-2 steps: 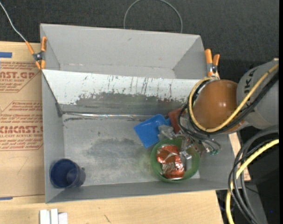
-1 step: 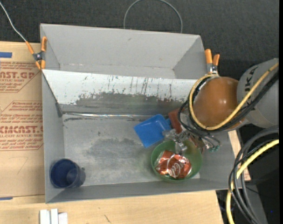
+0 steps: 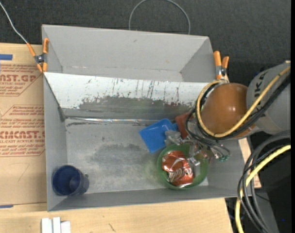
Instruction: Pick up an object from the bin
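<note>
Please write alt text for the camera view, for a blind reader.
A robot arm reaches from the right into a grey bin, its gripper over a round green dish holding a crumpled red thing. A light blue flat piece lies beside it; a dark blue cup sits in the lower left corner.

One camera looks down on the grey metal bin (image 3: 103,152) from above, tilted so the far wall (image 3: 123,52) shows its inner face. The bin spans most of the frame, and the arm (image 3: 276,106) enters from the right.

End effector (image 3: 193,152) apparently just above green bowl (image 3: 160,173) beside blue block (image 3: 154,135)
</note>
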Robot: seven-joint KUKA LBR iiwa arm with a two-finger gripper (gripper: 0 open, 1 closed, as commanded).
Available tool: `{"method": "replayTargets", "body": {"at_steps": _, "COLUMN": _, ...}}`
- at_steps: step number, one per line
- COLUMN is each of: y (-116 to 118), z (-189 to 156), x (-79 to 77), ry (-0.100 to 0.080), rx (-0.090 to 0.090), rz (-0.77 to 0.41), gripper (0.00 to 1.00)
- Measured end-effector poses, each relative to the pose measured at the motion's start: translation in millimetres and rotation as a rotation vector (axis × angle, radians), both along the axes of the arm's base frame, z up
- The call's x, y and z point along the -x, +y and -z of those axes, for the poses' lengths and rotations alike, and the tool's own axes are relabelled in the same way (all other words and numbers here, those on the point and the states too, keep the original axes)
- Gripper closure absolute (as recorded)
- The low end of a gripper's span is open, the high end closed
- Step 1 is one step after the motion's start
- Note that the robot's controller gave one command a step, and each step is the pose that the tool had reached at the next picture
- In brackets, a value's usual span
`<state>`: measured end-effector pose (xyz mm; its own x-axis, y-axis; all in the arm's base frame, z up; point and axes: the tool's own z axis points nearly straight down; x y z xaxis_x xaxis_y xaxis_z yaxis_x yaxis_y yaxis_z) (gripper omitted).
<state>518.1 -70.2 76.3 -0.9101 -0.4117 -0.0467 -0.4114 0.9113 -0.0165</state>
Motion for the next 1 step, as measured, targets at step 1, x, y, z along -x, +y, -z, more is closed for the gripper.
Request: {"method": "replayTargets", "body": {"at_steps": 1, "y": -0.2, "z": -5.1, "x": -7.7, "ry": -0.029, "rx": 0.0, "rz": 0.002, "gripper": 1.0}}
